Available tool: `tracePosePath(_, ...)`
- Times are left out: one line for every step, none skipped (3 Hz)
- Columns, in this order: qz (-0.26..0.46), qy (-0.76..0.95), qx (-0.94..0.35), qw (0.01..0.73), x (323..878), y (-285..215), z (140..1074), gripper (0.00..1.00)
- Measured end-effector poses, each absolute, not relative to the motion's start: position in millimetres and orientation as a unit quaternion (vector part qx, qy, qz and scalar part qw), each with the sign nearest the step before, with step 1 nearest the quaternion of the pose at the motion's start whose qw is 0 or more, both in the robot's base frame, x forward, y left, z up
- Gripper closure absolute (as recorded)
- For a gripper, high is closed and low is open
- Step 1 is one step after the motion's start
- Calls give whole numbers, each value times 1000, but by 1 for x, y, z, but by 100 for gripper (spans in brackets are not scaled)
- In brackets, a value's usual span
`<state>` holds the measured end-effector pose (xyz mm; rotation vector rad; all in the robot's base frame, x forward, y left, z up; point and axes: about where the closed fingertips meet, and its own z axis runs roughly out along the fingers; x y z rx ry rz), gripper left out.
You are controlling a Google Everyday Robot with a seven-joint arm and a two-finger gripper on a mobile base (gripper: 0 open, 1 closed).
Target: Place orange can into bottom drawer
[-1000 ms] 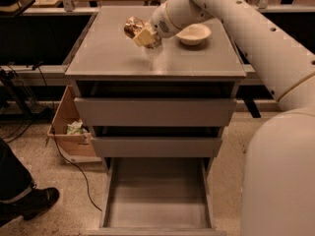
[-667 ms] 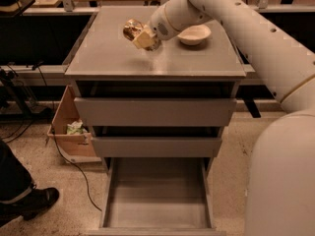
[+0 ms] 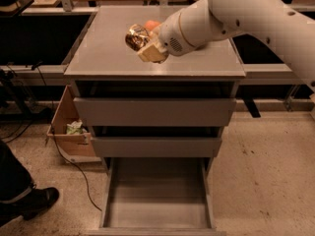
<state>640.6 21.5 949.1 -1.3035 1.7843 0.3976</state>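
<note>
1. In the single camera view, we see a grey metal cabinet with a flat rectangular top (image 3: pixel 108 48) and three drawers stacked under its front edge.
2. A bulky white robot arm (image 3: pixel 246 9) reaches in from the top's right edge and slants down toward the front edge.
3. At its end the pale beige two-finger gripper (image 3: pixel 143 44) sits over the front half of the top, a little left of the middle and nearer the front edge than the back one.
4. Its fingers (image 3: pixel 153 54) are clenched on the small shiny golden-orange metal drink can, the orange can (image 3: pixel 136 36), which juts from the gripper toward the left edge, tilted rather than upright.
5. The orange can hangs above the top without touching it.
6. A round smooth orange fruit (image 3: pixel 151 24) peeks out just behind the gripper, toward the back edge, mostly hidden by it.
7. Below the front edge, the wide grey top drawer (image 3: pixel 155 111) and the grey middle drawer (image 3: pixel 155 146) each show only their flat fronts.
8. The lowest grey tray, the bottom drawer (image 3: pixel 157 200), is pulled well out toward us, and its flat grey floor shows.
9. On the floor beside the cabinet's left side stands an open brown cardboard box (image 3: pixel 64 113) holding a crumpled pale scrap (image 3: pixel 75 128).
10. A thin black cable (image 3: pixel 69 157) runs past the box.
11. A person's black shoe (image 3: pixel 37 201) rests on the floor at the lower left, well apart from the bottom drawer.
</note>
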Motion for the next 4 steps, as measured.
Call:
tracePosePath(158, 724, -528, 415, 568, 5, 916, 100)
tracePosePath(158, 723, -529, 416, 568, 6, 918, 100)
tracePosePath(170, 720, -524, 422, 564, 9, 906, 100)
tracePosePath(180, 713, -518, 436, 545, 13, 875, 100)
